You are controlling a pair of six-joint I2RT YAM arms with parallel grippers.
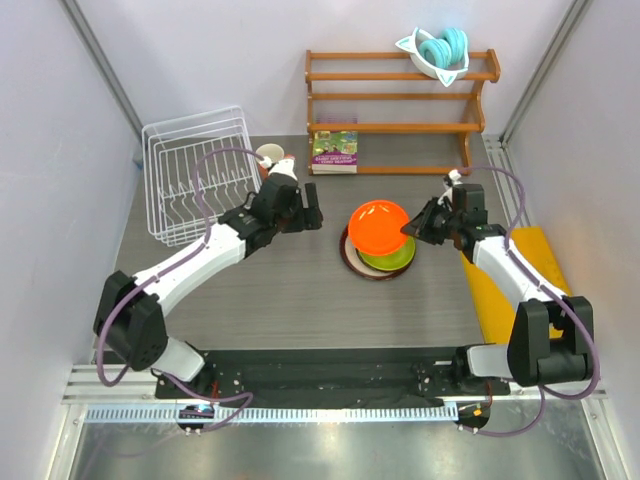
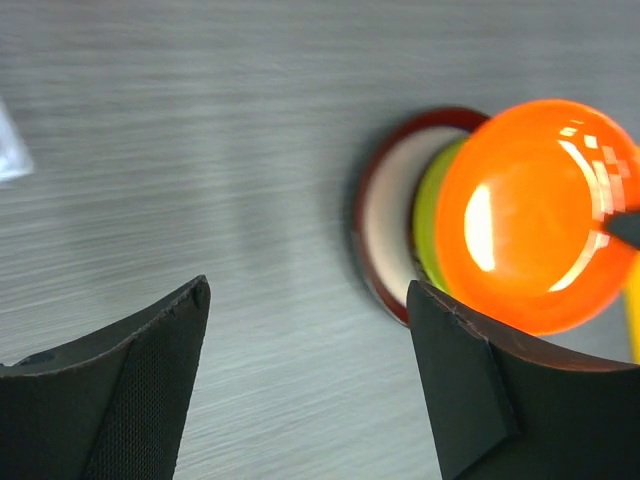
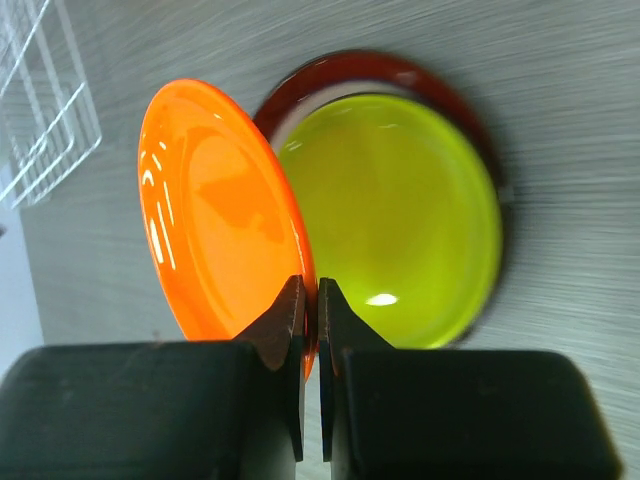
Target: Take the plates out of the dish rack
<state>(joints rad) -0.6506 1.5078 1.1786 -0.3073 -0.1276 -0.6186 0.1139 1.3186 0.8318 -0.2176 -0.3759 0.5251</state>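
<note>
No legible text on book [image 1: 335,151]

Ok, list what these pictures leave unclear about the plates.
- Top view: the orange plate covers most of the green plate and red plate.
- Right wrist: the right pincer hides the orange plate's near rim, so whether it touches the green plate is unclear.
- Left wrist: the orange plate hides most of the green plate; the left pincer hides part of the red plate's rim.

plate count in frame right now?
3: dark red plate on the table, lime green plate stacked on it, orange plate tilted over them, pinched at its rim by the right claw. None shows in the dish rack.
</note>
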